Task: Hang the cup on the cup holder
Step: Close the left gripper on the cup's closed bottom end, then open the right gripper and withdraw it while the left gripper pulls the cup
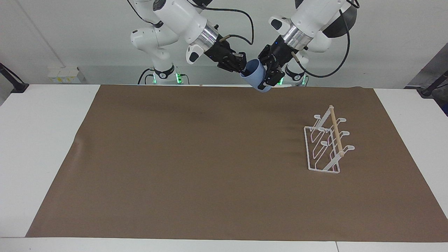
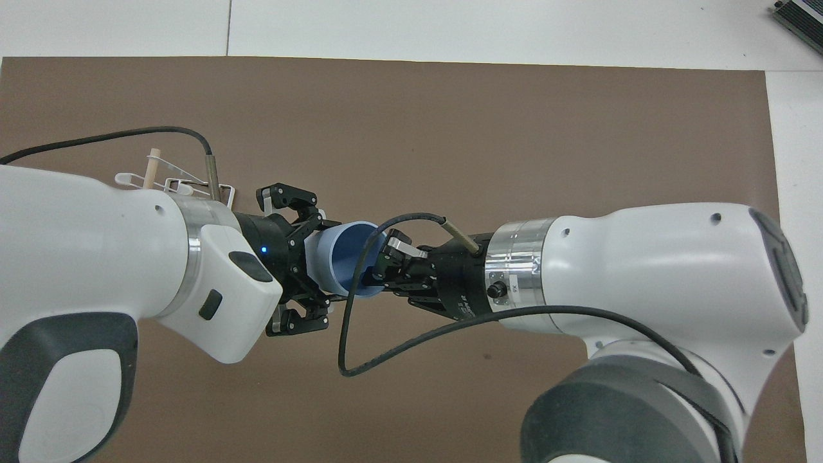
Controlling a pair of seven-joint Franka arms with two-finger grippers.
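The light-blue cup [image 1: 258, 76] hangs in the air, tilted, over the edge of the brown mat nearest the robots. My right gripper [image 1: 242, 68] is shut on its rim, one finger inside the cup [image 2: 344, 257]. My left gripper [image 1: 264, 72] is closed on the cup's base, its fingers against either side of it. The white wire cup holder [image 1: 327, 145] with its wooden dowel stands on the mat toward the left arm's end. In the overhead view only a corner of the cup holder [image 2: 157, 177] shows past the left arm.
A brown mat [image 1: 196, 168] covers most of the white table [image 1: 38, 140]. The right arm's cable [image 2: 360, 360] loops down below its wrist.
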